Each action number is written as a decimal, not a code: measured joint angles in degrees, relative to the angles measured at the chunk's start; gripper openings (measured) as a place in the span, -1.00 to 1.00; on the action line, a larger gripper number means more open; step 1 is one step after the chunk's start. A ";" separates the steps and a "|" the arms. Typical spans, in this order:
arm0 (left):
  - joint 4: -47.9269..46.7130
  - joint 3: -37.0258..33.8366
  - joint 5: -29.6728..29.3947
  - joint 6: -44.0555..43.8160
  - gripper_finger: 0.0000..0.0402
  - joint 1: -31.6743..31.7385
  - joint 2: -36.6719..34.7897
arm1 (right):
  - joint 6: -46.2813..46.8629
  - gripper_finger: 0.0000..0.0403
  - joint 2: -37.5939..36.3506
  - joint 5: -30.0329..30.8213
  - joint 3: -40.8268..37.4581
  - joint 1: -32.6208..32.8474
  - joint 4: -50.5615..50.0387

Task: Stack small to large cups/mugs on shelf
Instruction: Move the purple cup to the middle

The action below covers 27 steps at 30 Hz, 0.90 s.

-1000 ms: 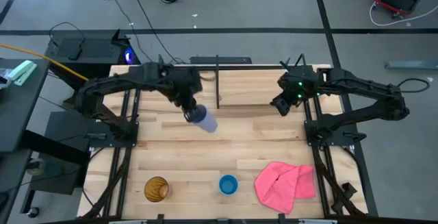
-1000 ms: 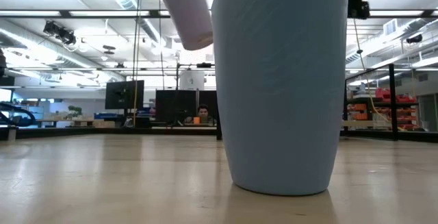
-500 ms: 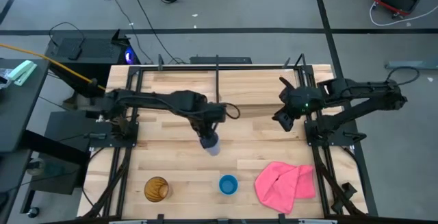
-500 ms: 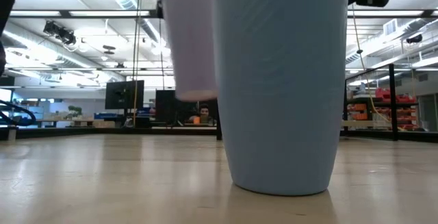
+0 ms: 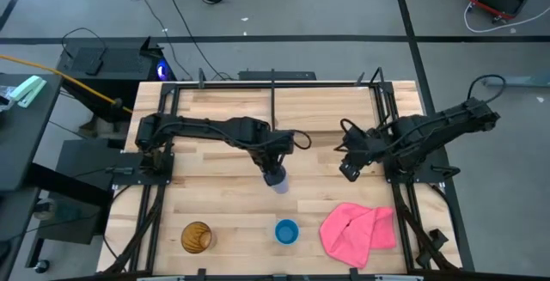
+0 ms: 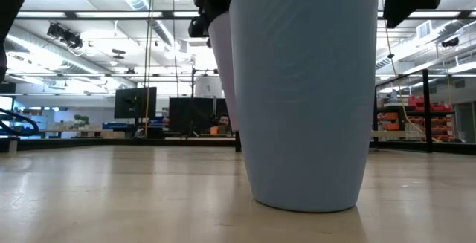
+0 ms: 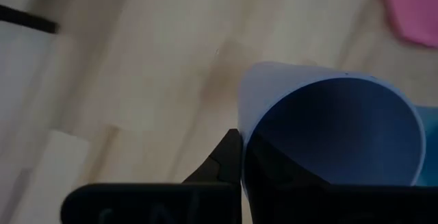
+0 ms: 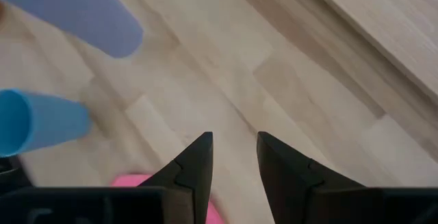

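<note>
My left gripper (image 5: pixel 271 168) is over the middle of the wooden shelf (image 5: pixel 215 197), shut on the pale lavender cup (image 5: pixel 275 178). In the low view that cup (image 6: pixel 223 72) stands partly behind the blue cup (image 6: pixel 305 87). The short blue cup (image 5: pixel 286 231) and the amber cup (image 5: pixel 196 237) stand on their bases by the near edge. My right gripper (image 5: pixel 346 171) hangs open over the planks, right of the lavender cup. In the right wrist view its fingers (image 8: pixel 234 162) have nothing between them. My left gripper holds the lavender cup by its rim (image 7: pixel 241 118) from above, the fingers slanting down. One finger (image 7: pixel 229 157) lies on the outside of the wall, and the other seems to be inside the mouth. The cup hangs mouth up, nearly upright. The blue cup hides its base.
A pink cloth (image 5: pixel 358 232) lies crumpled at the near right. A thin black divider post (image 5: pixel 273 100) stands at the far middle. Black frame rails (image 5: pixel 387 135) run along both sides. Bare planks lie between the held cup and the cups by the near edge.
My left gripper has carried the lavender cup down, toward the near edge and a little right. The cup has swung from a tilt to nearly upright. My right gripper has gone toward the near edge, still open.
</note>
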 joint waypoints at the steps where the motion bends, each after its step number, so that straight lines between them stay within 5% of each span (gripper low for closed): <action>1: -0.49 0.00 -1.03 0.01 -0.96 0.19 0.00 | 0.28 -0.40 0.65 0.53 0.00 0.00 0.06; 20: -2.24 0.00 -4.93 3.01 -0.95 2.63 4.70 | -0.84 -0.40 6.80 1.88 -0.02 -0.04 0.84; 27: -1.83 0.00 -2.80 3.86 -0.68 2.85 4.70 | -0.86 -0.40 6.78 2.47 -0.02 -0.04 0.77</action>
